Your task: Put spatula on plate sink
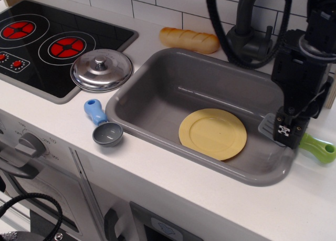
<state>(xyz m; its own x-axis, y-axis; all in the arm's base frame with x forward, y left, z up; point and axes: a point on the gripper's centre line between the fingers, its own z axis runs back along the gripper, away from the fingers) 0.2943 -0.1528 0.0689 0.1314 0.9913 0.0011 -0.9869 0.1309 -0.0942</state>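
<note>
The spatula lies across the right rim of the grey sink [157,102]. Its lime-green handle [318,148] rests on the counter and a corner of its grey slotted blade [266,124] shows over the basin. My gripper [289,137] hangs straight down over the spatula's neck, between blade and handle, and hides that part. I cannot see whether its fingers are apart or closed on the spatula. The pale-yellow plate [212,133] lies flat on the sink floor, left of the gripper, with nothing on it.
A steel pot lid [102,69] sits at the stovetop's [42,41] corner. A blue-handled grey scoop [102,124] lies on the counter left of the sink. A bread roll [189,40] lies behind the sink. The dark faucet [247,31] stands close behind my arm.
</note>
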